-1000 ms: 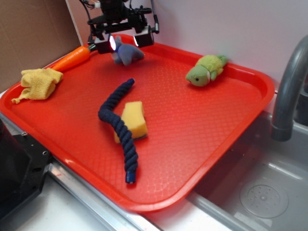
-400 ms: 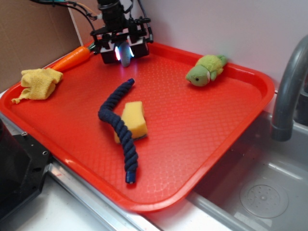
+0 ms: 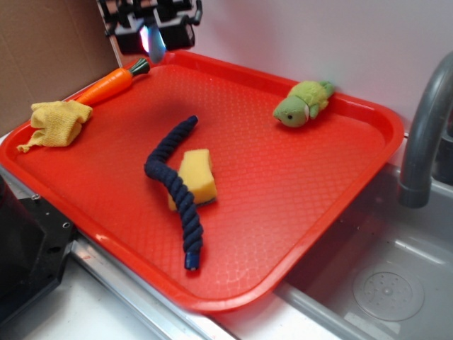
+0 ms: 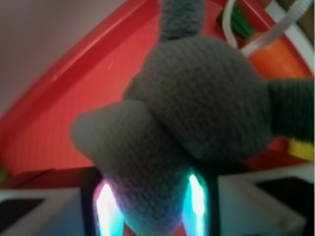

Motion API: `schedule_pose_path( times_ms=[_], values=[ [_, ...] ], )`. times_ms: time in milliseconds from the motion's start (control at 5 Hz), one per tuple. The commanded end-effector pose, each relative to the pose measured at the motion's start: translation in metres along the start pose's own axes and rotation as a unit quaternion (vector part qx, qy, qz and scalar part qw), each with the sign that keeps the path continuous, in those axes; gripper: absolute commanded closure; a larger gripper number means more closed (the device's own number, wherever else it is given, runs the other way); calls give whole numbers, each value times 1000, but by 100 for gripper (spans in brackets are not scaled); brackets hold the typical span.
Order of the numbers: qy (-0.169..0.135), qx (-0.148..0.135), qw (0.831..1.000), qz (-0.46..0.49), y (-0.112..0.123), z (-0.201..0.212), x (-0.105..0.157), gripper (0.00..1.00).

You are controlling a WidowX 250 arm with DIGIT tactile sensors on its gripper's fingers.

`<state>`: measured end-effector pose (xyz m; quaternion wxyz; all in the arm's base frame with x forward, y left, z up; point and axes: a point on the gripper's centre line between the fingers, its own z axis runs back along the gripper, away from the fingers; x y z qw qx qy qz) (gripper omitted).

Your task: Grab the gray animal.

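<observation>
The gray animal [image 4: 197,108], a soft gray plush with a long ear and a white string loop [image 4: 275,27], fills the wrist view and is pinched at its lower end between two glowing pads [image 4: 196,196]. My gripper [image 4: 150,206] is shut on it. In the exterior view the gripper [image 3: 154,42] hangs above the far left corner of the red tray [image 3: 368,170], clear of its surface. Only a sliver of the gray animal [image 3: 157,51] shows between the lit fingers there.
On the tray lie an orange carrot [image 3: 110,83], a yellow cloth [image 3: 56,122], a dark blue rope [image 3: 173,184] over a yellow sponge [image 3: 197,177], and a green plush turtle [image 3: 304,103]. A gray faucet [image 3: 425,134] and sink [image 3: 382,283] are at right.
The gripper came down over the gray animal at the tray's far side, shut on it, then rose up and to the left, lifting it off the tray.
</observation>
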<state>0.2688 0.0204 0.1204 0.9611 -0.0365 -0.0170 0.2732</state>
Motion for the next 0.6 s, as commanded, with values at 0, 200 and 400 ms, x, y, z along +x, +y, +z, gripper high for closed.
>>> schedule_pose_path(
  times_ms=[0, 200, 400],
  values=[
    [-37, -19, 989, -139, 0, 71, -23, 100],
    [-29, -16, 979, -200, -6, 76, -25, 100],
    [-50, -13, 970, -236, -5, 70, -22, 100]
  ],
)
